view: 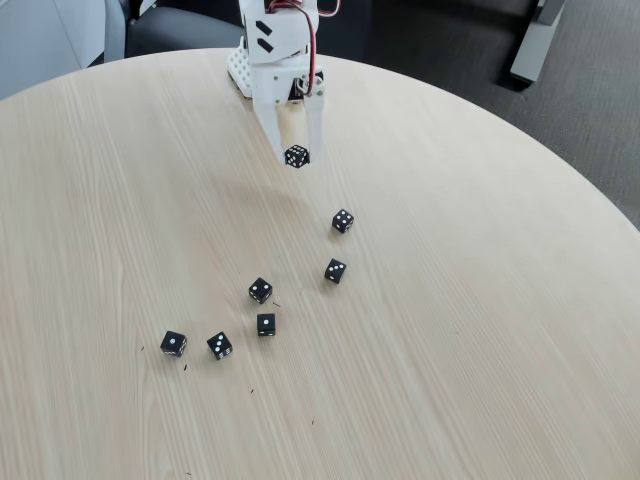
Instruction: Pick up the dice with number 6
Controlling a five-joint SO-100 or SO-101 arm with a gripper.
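We see a round, pale wood table (480, 330) over dark carpet, six black dice (260, 291) scattered on it. The end effector (297, 152) is pinched narrow on the die (297, 156) (densely dotted faces), raised above the table. The white arm (275, 40) reaches down from the far edge.

obstacles: six black dice (262, 291) scattered loosely, well below the gripper (297, 150)
free room: wide bare wooden table (480, 330) left and right of that cluster
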